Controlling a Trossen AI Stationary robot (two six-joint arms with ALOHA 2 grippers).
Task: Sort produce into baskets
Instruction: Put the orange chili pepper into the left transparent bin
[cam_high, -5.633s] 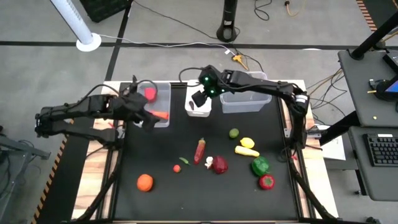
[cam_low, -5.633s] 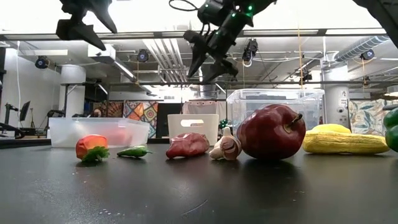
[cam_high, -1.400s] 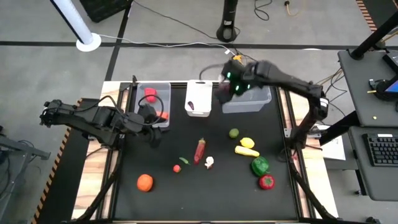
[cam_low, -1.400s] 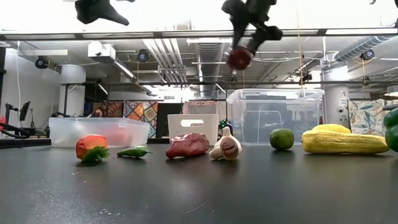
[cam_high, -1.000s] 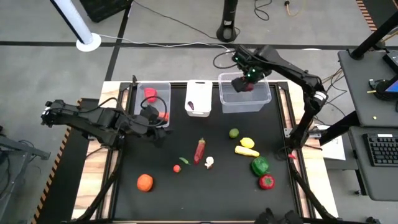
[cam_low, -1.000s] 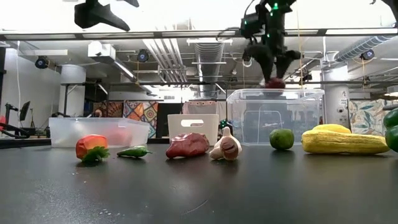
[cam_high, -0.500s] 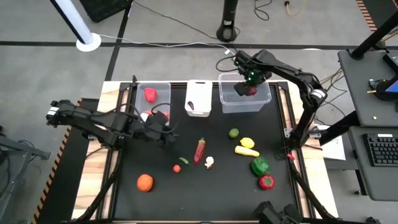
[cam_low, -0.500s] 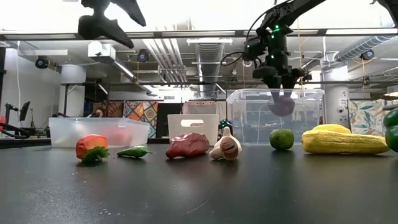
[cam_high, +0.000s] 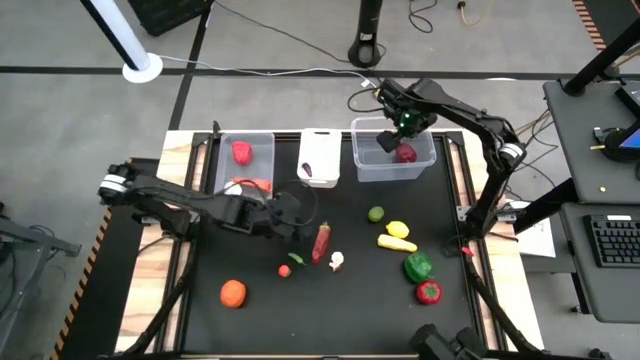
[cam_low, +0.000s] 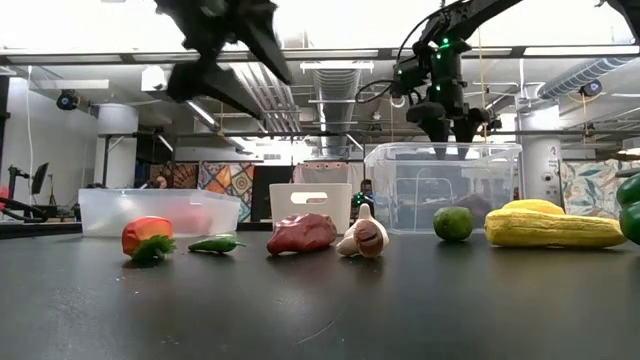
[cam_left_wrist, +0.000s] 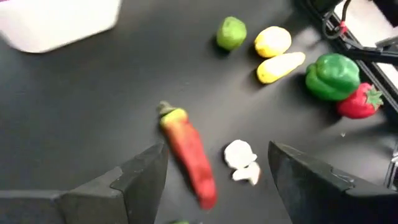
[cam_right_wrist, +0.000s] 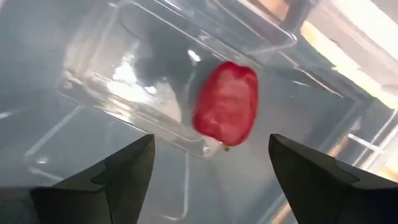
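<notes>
Right arm: the right gripper (cam_high: 397, 133) hangs over the wide clear tub (cam_high: 361, 166) at the far right of the desk (cam_high: 250, 320). Its fingers (cam_right_wrist: 112, 180) are wide apart and hold nothing.
Red fruit: a dark red fruit (cam_right_wrist: 226, 103) lies on the floor of that tub, right under the fingers. It looks like it belongs there, so this piece seems done.
Left arm: the left gripper (cam_high: 298, 225) reaches high over the middle of the desk. Its fingers (cam_left_wrist: 137, 180) are wide apart and empty. They point at the red chili (cam_left_wrist: 188, 153), so I think that is the next thing to pick.
Near the chili: a white garlic (cam_left_wrist: 242, 162) lies just beside it, so the fingers could bump it.
Other tubs: the small white tub (cam_high: 319, 157) sits in the far middle. The other clear tub (cam_high: 263, 140) sits at the far left and has red things in it.
Left to sort: a lime (cam_high: 376, 213), a lemon (cam_high: 398, 230), a yellow squash (cam_high: 397, 243), a green pepper (cam_high: 418, 266), a red pepper (cam_high: 429, 292) and an orange (cam_high: 233, 292) lie on the desk. So the job looks far from done.
Desk: it is black and a bit shiny.
Room: a big room with pipes on the ceiling. Cables lie on the grey floor.
</notes>
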